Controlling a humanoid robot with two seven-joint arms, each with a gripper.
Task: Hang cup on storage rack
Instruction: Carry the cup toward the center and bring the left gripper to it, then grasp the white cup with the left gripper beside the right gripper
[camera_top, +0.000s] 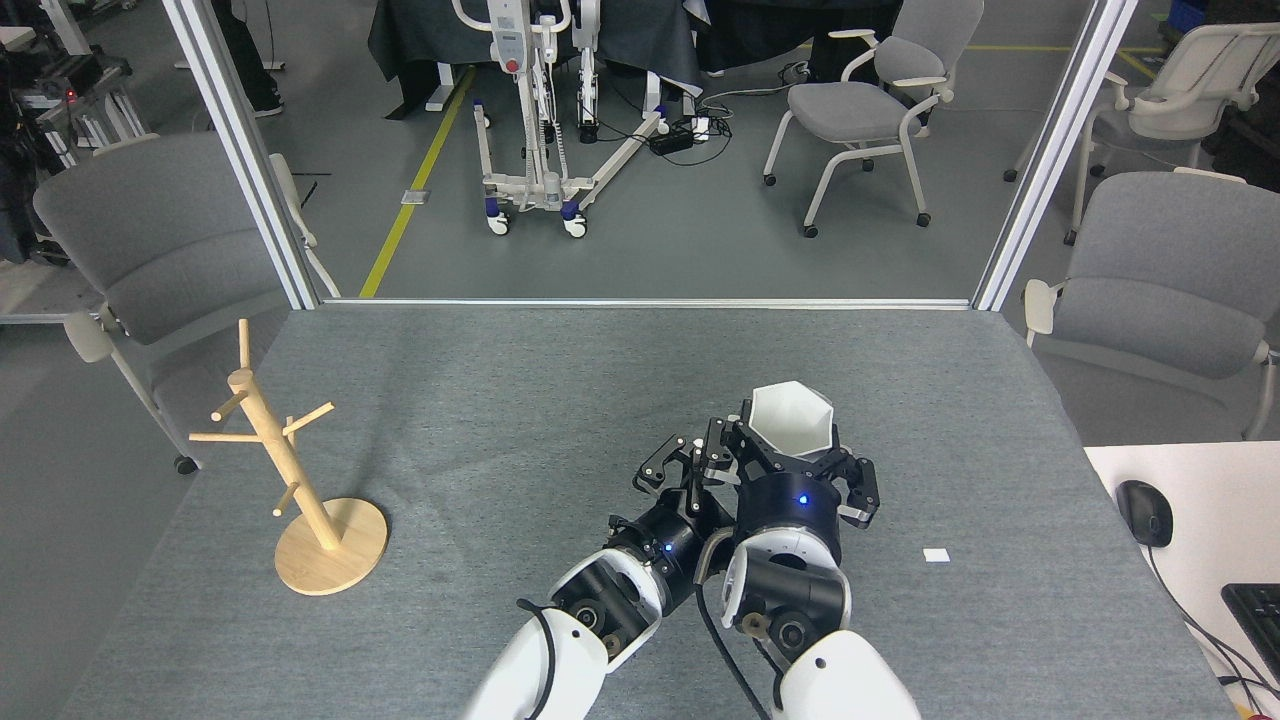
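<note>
The small plain white cup with a hexagonal faceted rim (792, 420) sits right of the frame's centre, its open mouth facing the camera, clasped by the black fingers of the right tool (790, 455), which close against its sides and carry it above the grey felt-covered surface (520, 400). Just beside it on the left, the left tool (690, 468) points up toward the cup, its dark fingers close to the right tool's linkages; they overlap there, so I cannot tell how wide the left tool stands or whether it touches the cup. Both white-and-black arms come in from the bottom edge, side by side. The light wooden storage rack (280, 460), a slim post with thin angled pegs on a round disc base, stands well apart at the left of the frame, leaning slightly, with every peg bare. A small white tag (936, 555) lies on the surface at lower right.
</note>
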